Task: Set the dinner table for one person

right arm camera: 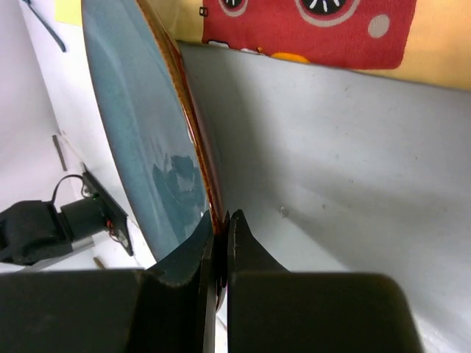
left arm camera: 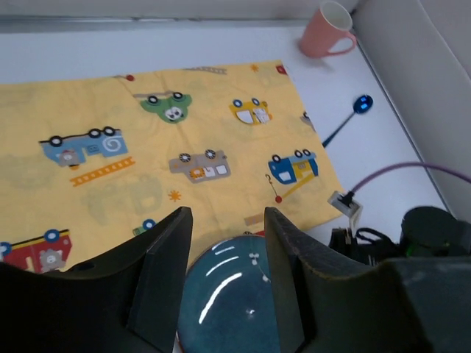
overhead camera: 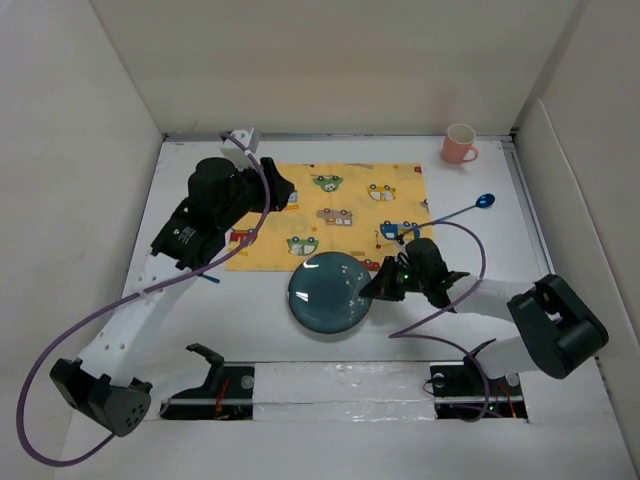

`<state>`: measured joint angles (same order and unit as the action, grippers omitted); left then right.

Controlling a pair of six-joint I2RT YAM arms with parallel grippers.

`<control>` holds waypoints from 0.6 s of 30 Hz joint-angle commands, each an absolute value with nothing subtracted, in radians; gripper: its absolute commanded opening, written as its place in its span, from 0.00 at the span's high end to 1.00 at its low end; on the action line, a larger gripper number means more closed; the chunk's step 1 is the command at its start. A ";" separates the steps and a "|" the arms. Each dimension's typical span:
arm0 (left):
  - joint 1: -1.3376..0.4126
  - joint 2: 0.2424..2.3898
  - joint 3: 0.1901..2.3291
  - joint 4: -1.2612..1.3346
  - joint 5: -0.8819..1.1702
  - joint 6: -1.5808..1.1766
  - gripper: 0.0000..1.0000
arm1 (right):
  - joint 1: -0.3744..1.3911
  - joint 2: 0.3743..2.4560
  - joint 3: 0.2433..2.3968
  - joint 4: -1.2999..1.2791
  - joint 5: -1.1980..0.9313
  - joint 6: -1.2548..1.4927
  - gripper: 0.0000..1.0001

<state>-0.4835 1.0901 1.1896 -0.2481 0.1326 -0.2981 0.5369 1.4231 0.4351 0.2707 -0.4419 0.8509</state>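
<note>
The white dinner table (overhead camera: 500, 250) carries a yellow mat printed with cars (overhead camera: 340, 205). A dark teal plate (overhead camera: 326, 292) with a red-brown underside overlaps the mat's near edge. My right gripper (overhead camera: 373, 284) is shut on the plate's right rim; in the right wrist view (right arm camera: 219, 226) the rim sits pinched between the fingers and the plate (right arm camera: 136, 125) is tilted off the table (right arm camera: 353, 169). My left gripper (overhead camera: 283, 193) is open and empty above the mat's left part; in its wrist view (left arm camera: 224, 217) the plate (left arm camera: 232, 305) shows between the fingers.
A pink mug (overhead camera: 459, 144) stands at the far right corner. A blue-headed spoon (overhead camera: 484, 201) lies right of the mat. A thin dark blue utensil (overhead camera: 207, 279) lies partly under the left arm. White walls enclose the table on three sides.
</note>
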 commanded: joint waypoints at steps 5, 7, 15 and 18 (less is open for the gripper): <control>-0.480 1.075 1.361 -0.414 -0.297 -0.321 0.57 | 0.534 1.126 0.622 -0.115 -0.416 0.687 1.00; -0.480 1.104 1.364 -0.449 -0.426 -0.299 0.56 | 0.488 1.123 0.733 -0.129 -0.446 0.681 1.00; -0.480 1.108 1.263 -0.338 -0.378 -0.193 0.36 | 0.367 1.477 1.095 -0.094 -0.555 0.676 1.00; -0.480 1.097 1.256 -0.292 -0.348 -0.154 0.31 | 0.344 1.598 1.195 -0.043 -0.591 0.727 1.00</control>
